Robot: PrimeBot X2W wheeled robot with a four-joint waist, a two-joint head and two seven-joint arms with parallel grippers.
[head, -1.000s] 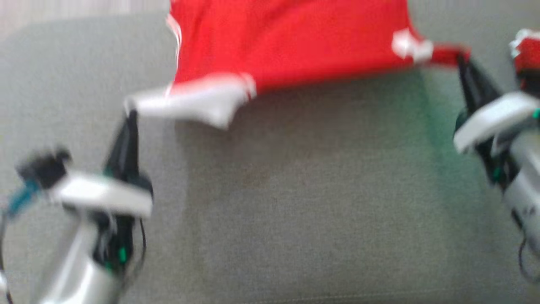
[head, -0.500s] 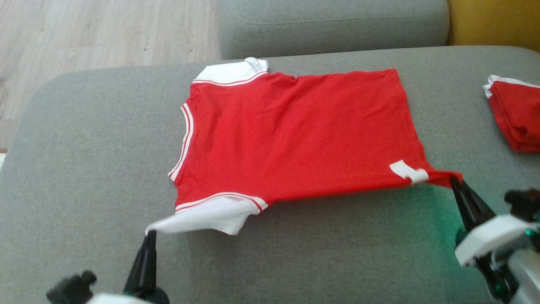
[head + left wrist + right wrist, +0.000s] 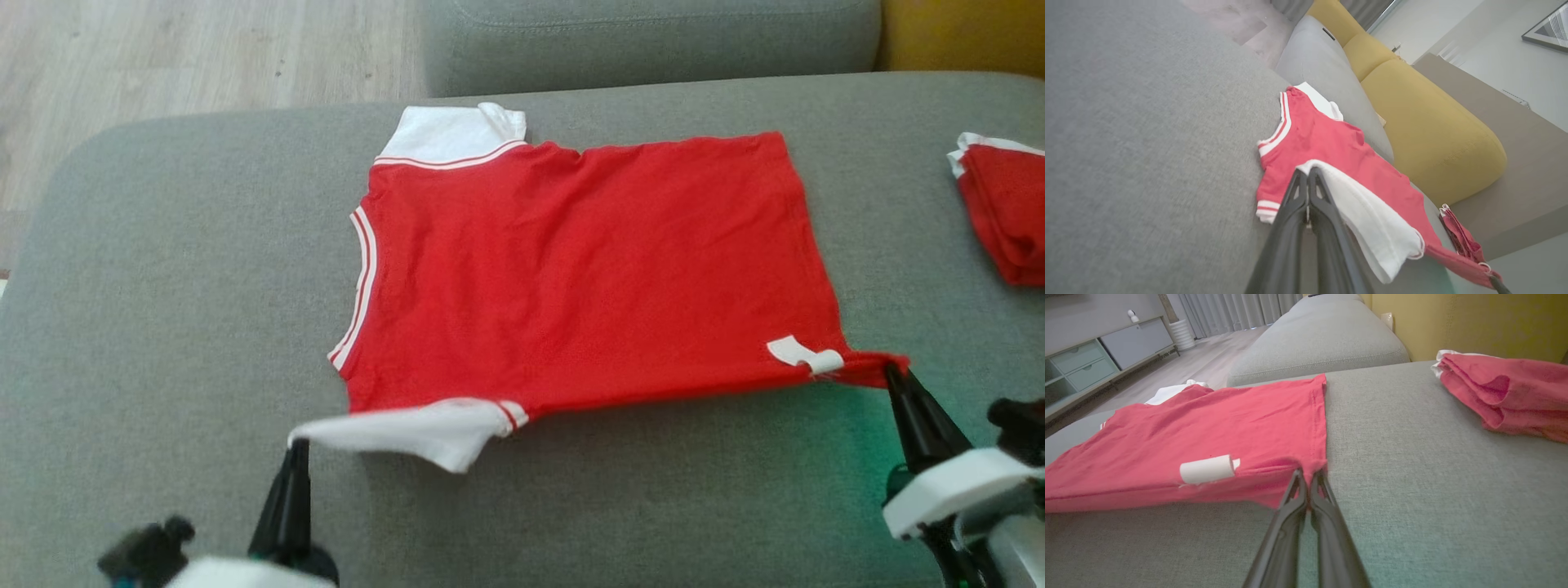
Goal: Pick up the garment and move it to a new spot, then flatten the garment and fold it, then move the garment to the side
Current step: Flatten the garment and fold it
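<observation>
On the grey sofa seat the garment lies spread almost flat. My left gripper is clamped on the white sleeve, my right gripper on the hem corner. Relocation looks done and flattening is nearly there; fold and set-aside are left. The second red garment is cut off at the frame edge.

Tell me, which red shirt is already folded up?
The folded shirt at the far right of the grey cushion: it sits in a small layered bundle. The spread-out shirt in the middle is opened out, sleeves showing.
</observation>
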